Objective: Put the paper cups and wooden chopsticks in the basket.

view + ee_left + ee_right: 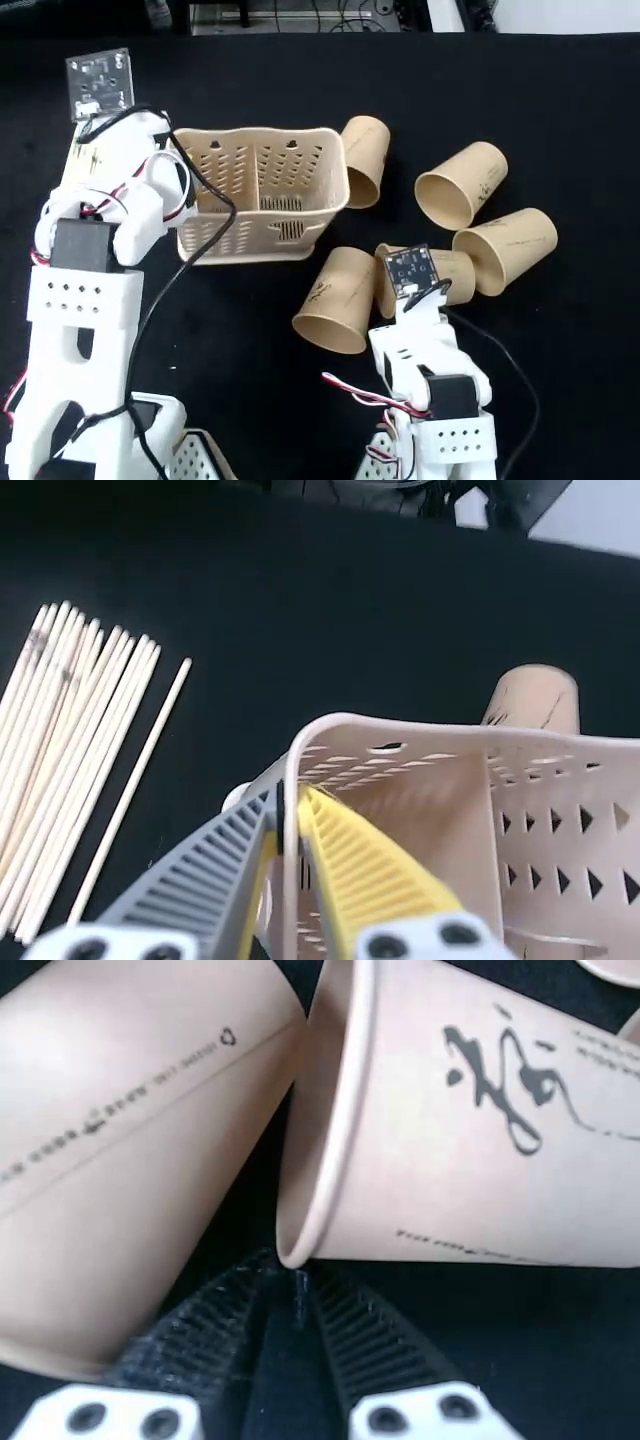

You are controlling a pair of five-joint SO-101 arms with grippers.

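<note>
A beige slotted basket (pixel 262 190) stands upright mid-table. My left gripper (pixel 290 815) is shut on its left wall, with one finger inside the rim and one outside. Wooden chopsticks (pixel 70 770) lie in a loose bundle on the black table beside the basket. Several paper cups lie on their sides: one (pixel 365 160) against the basket's right end, two (pixel 460 185) (pixel 505 250) farther right, one (pixel 335 300) in front. My right gripper (pixel 296 1282) is shut, its tips right at the rim of another cup (pixel 480 1120), which lies next to the front cup (pixel 130 1150).
The table (pixel 560 110) is covered in black cloth. Cables run from both arms across it. One stray chopstick (pixel 130 790) lies a little apart from the bundle. The arms' white bases (pixel 440 420) stand at the near edge.
</note>
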